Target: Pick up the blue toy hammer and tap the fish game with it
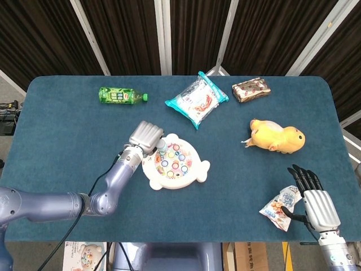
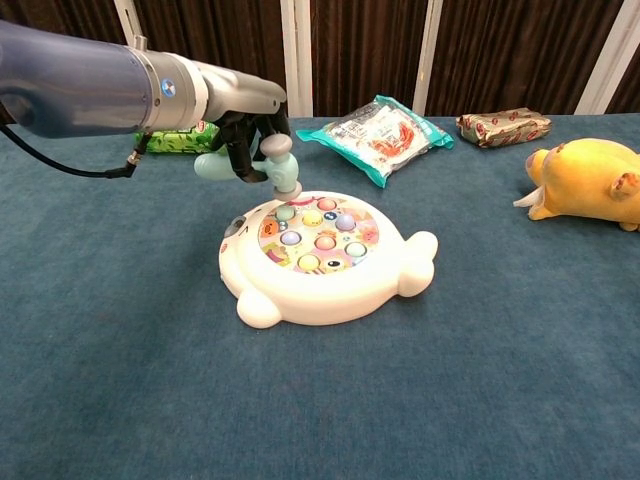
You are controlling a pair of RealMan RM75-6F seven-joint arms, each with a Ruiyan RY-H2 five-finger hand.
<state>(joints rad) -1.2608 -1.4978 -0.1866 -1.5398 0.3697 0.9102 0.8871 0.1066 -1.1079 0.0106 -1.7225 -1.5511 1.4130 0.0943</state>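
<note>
Chest view: the left hand (image 2: 248, 135) grips the blue toy hammer (image 2: 262, 165) by its handle, fingers wrapped around it, with the grey hammer head just above the upper left edge of the fish game (image 2: 318, 250), very close to a peg; whether it touches cannot be told. The fish game, a white fish-shaped board with coloured pegs, sits mid-table. Beyond it lie a green bottle (image 1: 121, 95), a teal snack bag (image 1: 197, 99) and a brown wrapped packet (image 1: 251, 89). A yellow plush toy (image 1: 276, 136) rests to the right. In the head view, the right hand (image 1: 313, 201) lies near the table's front edge, fingers extended, beside a small snack packet (image 1: 278, 206); whether it holds the packet is unclear.
</note>
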